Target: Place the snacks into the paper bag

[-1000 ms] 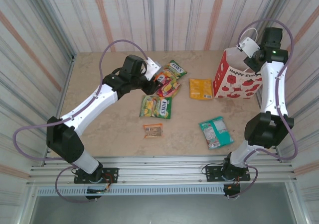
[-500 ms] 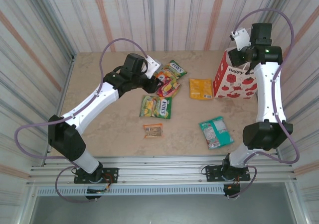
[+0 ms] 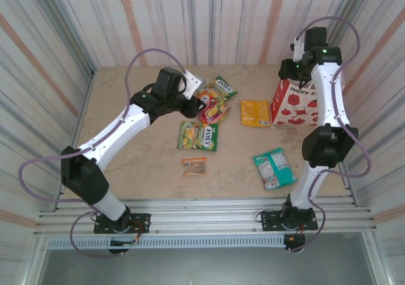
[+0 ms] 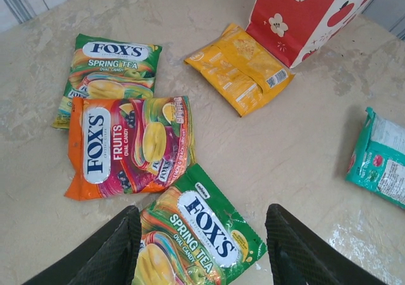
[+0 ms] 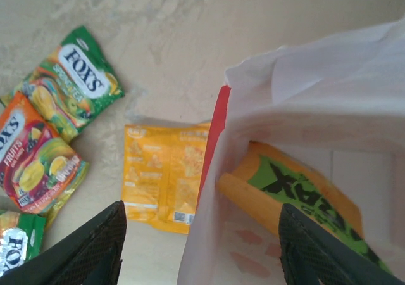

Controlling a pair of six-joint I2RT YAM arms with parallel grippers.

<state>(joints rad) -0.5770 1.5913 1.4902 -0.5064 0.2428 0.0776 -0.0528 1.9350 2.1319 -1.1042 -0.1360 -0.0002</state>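
Beneath the right tool point(image 5: 201, 250) the paper bag point(image 5: 304, 88) stands open, one orange packet point(image 5: 285, 190) inside; Fox's packets point(image 4: 117, 142) crowd the table point(image 4: 304, 145) beneath the left tool point(image 4: 201, 247).

Paper bag point(image 3: 295, 102), white with red apples, is found standing open at far right, an orange packet point(image 5: 297, 196) lying inside. A yellow packet point(image 3: 254, 113) is laid flat just beside it. Further left, a red-orange Fox's bag point(image 3: 214, 112) is flanked by a far green Fox's bag point(image 3: 224, 86) and a near green Fox's bag point(image 3: 197, 135); a teal packet point(image 3: 274, 168) and a small brown packet point(image 3: 194, 166) are noted nearer.

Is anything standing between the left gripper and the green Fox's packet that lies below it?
Nothing visible does. The left gripper hangs open over the green Fox's packet, whose top face is bare; the red-orange Fox's packet only meets its far corner.
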